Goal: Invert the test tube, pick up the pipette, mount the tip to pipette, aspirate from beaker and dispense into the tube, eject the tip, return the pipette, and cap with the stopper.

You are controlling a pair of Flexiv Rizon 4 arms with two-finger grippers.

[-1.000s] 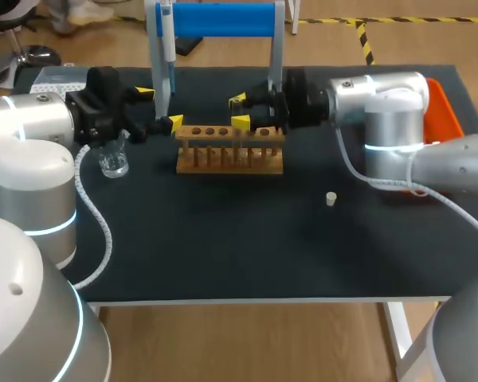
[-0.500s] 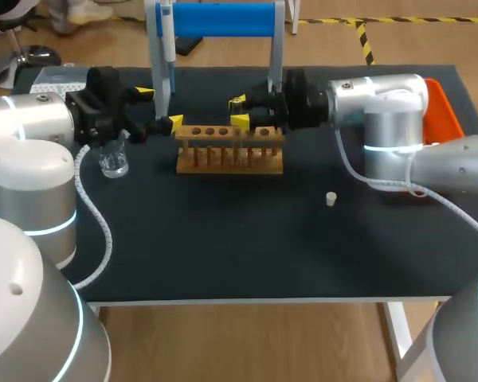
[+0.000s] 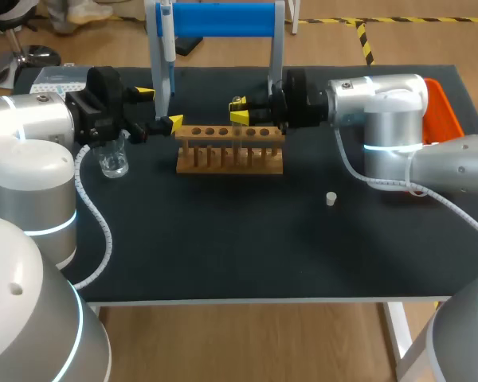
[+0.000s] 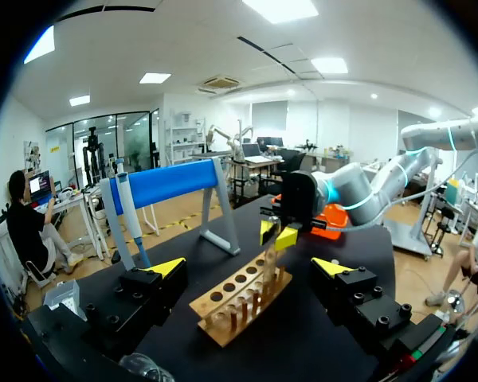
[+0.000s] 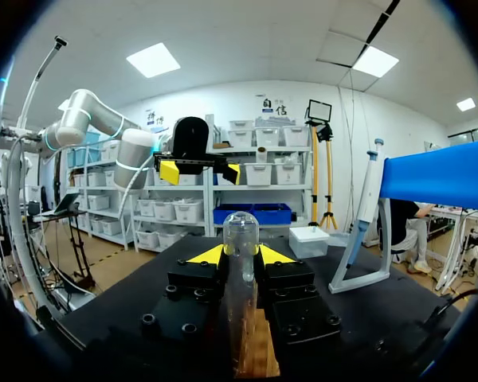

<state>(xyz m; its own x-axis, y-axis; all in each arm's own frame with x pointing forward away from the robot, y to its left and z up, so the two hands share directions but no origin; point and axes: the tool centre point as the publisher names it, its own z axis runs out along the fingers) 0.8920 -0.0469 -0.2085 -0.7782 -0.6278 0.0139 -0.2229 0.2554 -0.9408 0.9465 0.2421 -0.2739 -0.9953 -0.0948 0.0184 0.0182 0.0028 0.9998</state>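
Head view tells most of it: over the last second the right gripper, reaching in from three o'clock to the far rail of the wooden rack, has drawn its two yellow tips closer together. It has not lifted yet. That arm's own wrist camera shows the result plainly: both fingers press the test tube from either side. The glass stands upright between them with its rounded closed end uppermost and its lower part running down toward the rack. It has not come clear of the rack yet.

Nothing else has stirred. The left gripper sits where it was, at about ten o'clock from the rack beside the leg of the blue stand, its fingers spread wide with nothing between them. The beaker is just below it, at the rack's nine o'clock. The pipette hangs on the stand out at eleven o'clock, untouched. The stopper lies alone on the dark table at four o'clock, well apart from everything.

To my eye that means the grip for the very first step has just been made. The tube is mouth-down and now held, so what remains of this step is to lift it free and turn it over. Pipette, tip, liquid and stopper are all yet to come. Smooth glass pinched near its top could slip or swing during the turn, so I'd expect a slow, steady lift
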